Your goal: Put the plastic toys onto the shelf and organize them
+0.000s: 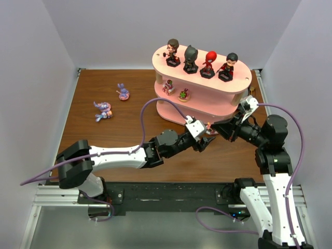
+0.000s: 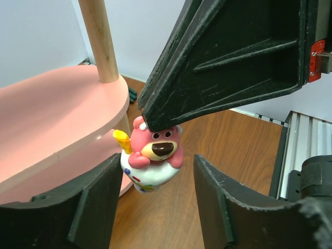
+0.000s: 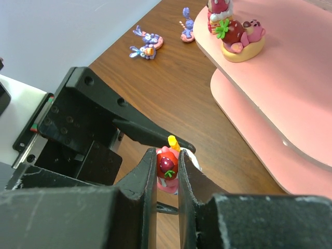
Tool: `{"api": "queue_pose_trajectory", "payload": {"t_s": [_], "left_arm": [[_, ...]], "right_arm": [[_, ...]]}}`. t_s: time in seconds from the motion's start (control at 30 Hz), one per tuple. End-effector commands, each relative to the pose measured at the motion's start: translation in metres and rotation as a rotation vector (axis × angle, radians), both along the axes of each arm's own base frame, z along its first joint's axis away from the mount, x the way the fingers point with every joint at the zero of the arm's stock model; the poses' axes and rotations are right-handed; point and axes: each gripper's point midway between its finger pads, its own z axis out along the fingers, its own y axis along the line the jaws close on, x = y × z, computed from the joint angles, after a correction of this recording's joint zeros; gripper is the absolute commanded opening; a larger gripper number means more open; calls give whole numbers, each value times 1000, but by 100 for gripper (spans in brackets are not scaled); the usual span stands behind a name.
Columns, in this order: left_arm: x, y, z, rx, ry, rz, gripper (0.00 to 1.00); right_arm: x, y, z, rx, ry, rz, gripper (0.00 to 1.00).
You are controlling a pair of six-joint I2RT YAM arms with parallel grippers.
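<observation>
R gripper [image 3: 166,162] was clamped on pink bear toy [image 2: 153,154] at frame centre. L gripper [image 2: 155,174] was seen open, fingers either side of toy, not touching. The shelf [image 1: 236,98] was seen just beside, centre-right. Purple toys [image 1: 104,110] were seen on table [image 1: 93,83], upper left.

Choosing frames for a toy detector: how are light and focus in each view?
Left wrist: pink bear sharp and well lit; the left gripper's fingers near the lens look slightly soft. Right wrist: the right gripper's fingers, dark, cover most of the bear. Top view: even light, soft shadows, bear tiny.
</observation>
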Motion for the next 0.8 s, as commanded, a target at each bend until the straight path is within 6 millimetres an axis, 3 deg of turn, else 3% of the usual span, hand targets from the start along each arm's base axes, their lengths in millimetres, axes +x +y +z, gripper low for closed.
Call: {"api": "queue_pose_trajectory", "payload": {"t_s": [0.0,0.13,0.3,0.4,0.5,0.63,0.77], "left_arm": [[1,-6,32,-94,-15,11,56],[3,-5,33,-99,-15,23,45],[3,-3,35,-108,-17,34,40],[3,-2,37,-118,-20,35,57],[3,-1,38,-132,-17,34,63],[2,2,41,-151,-18,36,65],[3,-1,38,-135,-15,35,61]], "right_arm": [[-3,3,3,-8,-28,21,0],[-3,2,1,-15,-25,19,0],[-3,2,-3,-22,-19,14,0],[-3,2,-3,-23,-21,13,0],[-3,2,-3,-22,-17,14,0],[-3,2,-2,-22,-20,12,0],[-3,2,-2,-21,-19,12,0]]}}
